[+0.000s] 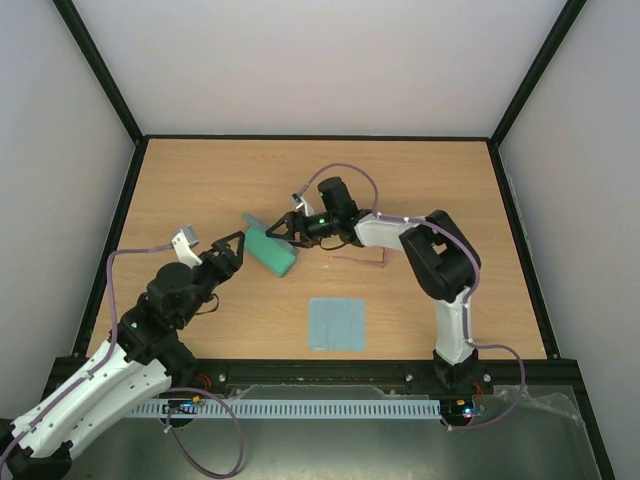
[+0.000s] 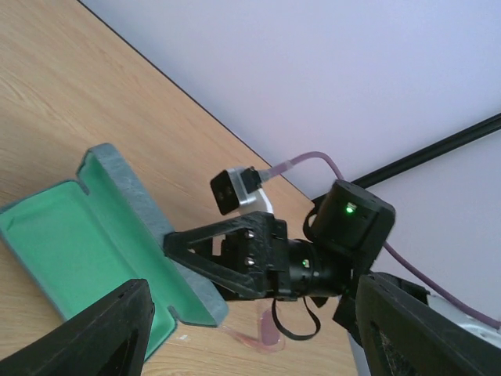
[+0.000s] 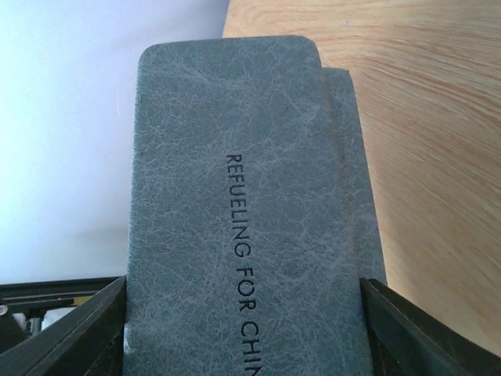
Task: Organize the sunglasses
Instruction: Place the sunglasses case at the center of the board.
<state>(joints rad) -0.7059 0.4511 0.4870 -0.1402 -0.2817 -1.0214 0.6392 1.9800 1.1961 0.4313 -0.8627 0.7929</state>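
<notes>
Sunglasses [image 2: 262,341]: 1 pair, pinkish, lying on the table [image 1: 200,180] just right of the case [image 1: 270,250], under my R gripper [image 1: 287,228]; not in the case. 1 case, open, green lining up; 1 blue-grey cloth [image 1: 336,323], flat, nearer my bases, well apart from both. R gripper spread wide, the lid's grey back filling the gap betw. its fingers; can't tell if it presses. L gripper [image 1: 232,250] wide too, holding nothing, near the case's left side.
</notes>
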